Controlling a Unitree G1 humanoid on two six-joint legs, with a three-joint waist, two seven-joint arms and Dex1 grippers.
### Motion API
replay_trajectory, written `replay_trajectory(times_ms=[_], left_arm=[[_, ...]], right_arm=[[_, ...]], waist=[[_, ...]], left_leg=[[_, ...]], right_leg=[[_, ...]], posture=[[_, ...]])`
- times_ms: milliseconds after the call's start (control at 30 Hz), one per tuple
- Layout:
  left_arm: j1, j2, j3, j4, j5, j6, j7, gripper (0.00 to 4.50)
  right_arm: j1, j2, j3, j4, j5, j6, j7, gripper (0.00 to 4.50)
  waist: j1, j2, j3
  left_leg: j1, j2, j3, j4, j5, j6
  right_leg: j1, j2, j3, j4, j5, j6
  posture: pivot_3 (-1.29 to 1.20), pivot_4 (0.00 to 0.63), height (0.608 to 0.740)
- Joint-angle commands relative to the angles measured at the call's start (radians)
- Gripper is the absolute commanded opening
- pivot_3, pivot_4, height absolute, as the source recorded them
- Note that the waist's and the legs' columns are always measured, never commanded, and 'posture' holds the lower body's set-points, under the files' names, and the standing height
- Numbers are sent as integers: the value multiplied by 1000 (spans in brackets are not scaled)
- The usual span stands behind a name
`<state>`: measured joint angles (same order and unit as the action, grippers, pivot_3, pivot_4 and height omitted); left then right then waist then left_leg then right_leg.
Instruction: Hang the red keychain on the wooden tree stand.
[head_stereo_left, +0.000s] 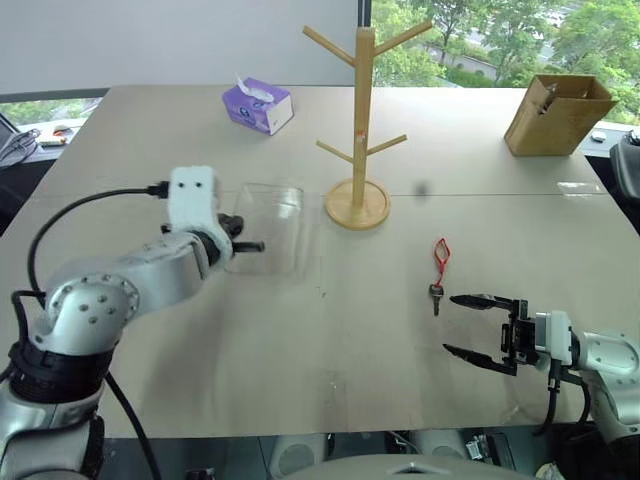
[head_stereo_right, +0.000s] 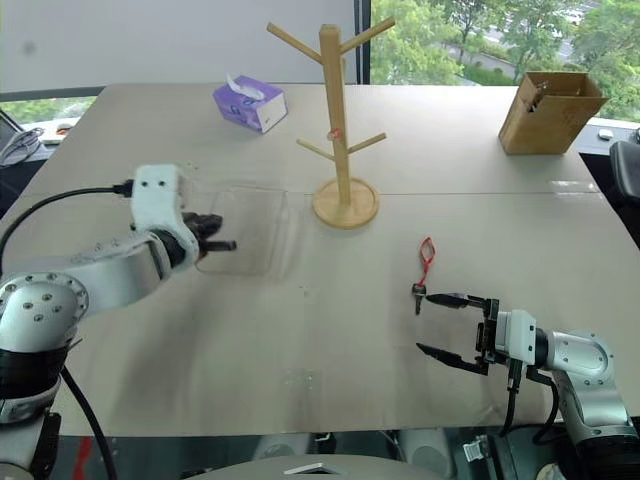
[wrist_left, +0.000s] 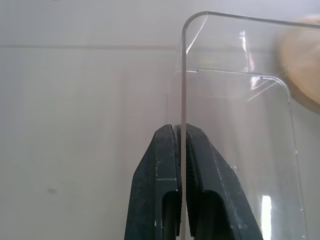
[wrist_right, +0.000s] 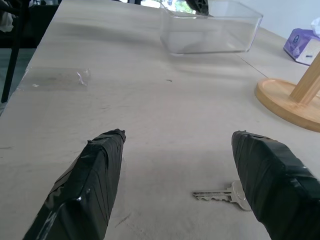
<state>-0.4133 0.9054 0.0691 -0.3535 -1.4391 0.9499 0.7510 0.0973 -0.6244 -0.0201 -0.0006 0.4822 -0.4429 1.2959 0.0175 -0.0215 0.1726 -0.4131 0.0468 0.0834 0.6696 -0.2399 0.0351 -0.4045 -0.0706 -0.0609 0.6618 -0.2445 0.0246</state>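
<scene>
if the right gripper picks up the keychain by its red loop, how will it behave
Probably floppy: the keychain is a thin red strap lying limp and flat on the table, so it should sag. The key would likely dangle and swing below the loop. It looks light, but lying so flat, the open right gripper may struggle to catch it.

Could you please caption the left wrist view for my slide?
Left gripper shut on a clear plastic box's wall, above the table.
</scene>
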Motion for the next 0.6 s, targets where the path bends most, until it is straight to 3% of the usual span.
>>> replay_trajectory(times_ms=[33, 333, 600], left_arm=[[-63, -52, 76, 89, 163, -81, -22, 169], [-164, -216, 258, 383, 529, -316, -49, 169], [-158, -313, 418, 431, 685, -398, -56, 169]], right_arm=[[-6, -7, -36, -28, 8, -13, -14, 3673], [-16, -7, -39, -38, 3, -4, -38, 3673], [-28, -11, -43, -48, 6, 6, -53, 3673]], waist=[[3, 0, 0], [-2, -1, -1], [-1, -3, -2]], left_leg=[[0, 0, 0, 0, 0, 0], [0, 0, 1, 0, 0, 0], [0, 0, 1, 1, 0, 0]], right_leg=[[0, 0, 0, 0, 0, 0], [0, 0, 0, 0, 0, 0], [0, -1, -1, 0, 0, 1]], posture=[[0, 150, 740], [0, 150, 740], [0, 150, 740]])
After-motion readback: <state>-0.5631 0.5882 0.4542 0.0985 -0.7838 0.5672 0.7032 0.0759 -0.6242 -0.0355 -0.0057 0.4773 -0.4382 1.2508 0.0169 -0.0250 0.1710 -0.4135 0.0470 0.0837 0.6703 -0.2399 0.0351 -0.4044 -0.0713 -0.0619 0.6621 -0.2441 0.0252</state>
